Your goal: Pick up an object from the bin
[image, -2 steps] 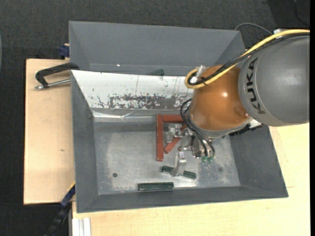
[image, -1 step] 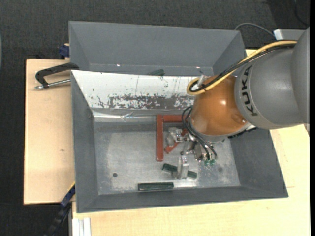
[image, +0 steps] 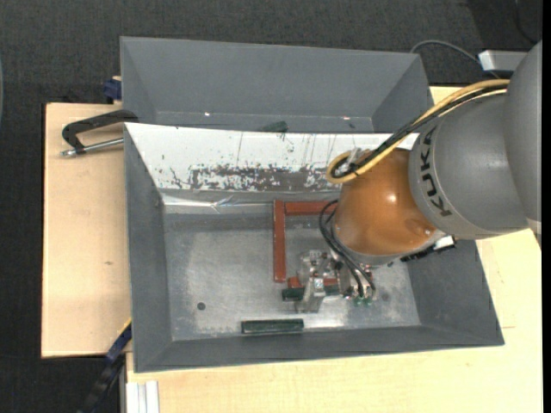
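Low on the bin (image: 215, 265) floor, right of centre: claw (image: 331, 284), spread impossible to tell. Just left of it: red-brown L-shaped bar (image: 281, 239), long leg pointing at the front wall, its lower end nearest. Farther front-left, along that wall: dark green strip (image: 272, 326).

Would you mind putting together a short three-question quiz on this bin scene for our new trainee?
1. True or false: the red-brown L-shaped bracket lies against the left wall of the bin.
2. Which thing lies closest to the bin wall at the bottom of the view? A) the dark green flat bar B) the L-shaped bracket C) a yellow ball
3. Fill in: in the view, the gripper is down in the bin just to the ____ of the bracket's long leg.

Key: 1 false, it lies mid-bin; 2 A; 3 right.
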You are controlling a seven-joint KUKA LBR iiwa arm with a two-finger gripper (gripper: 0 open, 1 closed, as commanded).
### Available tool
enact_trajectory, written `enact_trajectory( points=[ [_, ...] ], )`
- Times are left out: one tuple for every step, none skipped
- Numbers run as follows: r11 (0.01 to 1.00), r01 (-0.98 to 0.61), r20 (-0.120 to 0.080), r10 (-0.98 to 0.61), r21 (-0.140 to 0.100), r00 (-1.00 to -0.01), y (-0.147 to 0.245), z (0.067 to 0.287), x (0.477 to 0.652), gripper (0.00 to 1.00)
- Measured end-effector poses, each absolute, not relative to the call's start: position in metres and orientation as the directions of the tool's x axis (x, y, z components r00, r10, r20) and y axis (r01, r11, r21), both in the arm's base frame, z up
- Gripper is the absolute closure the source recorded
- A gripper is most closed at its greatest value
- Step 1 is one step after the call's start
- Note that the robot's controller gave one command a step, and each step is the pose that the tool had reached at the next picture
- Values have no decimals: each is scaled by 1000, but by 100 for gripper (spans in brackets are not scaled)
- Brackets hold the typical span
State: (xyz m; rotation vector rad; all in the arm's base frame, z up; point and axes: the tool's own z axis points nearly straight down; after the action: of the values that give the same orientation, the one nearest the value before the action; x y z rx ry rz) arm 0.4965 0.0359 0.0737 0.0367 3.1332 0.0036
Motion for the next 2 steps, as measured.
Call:
enact_trajectory(
  points=[
    [1000, 23, -8, 23, 2, -1000, 36, 74, 496, 100],
    [999, 35, -15, 35, 4, -999, 80, 270, 511, 100]
  ],
)
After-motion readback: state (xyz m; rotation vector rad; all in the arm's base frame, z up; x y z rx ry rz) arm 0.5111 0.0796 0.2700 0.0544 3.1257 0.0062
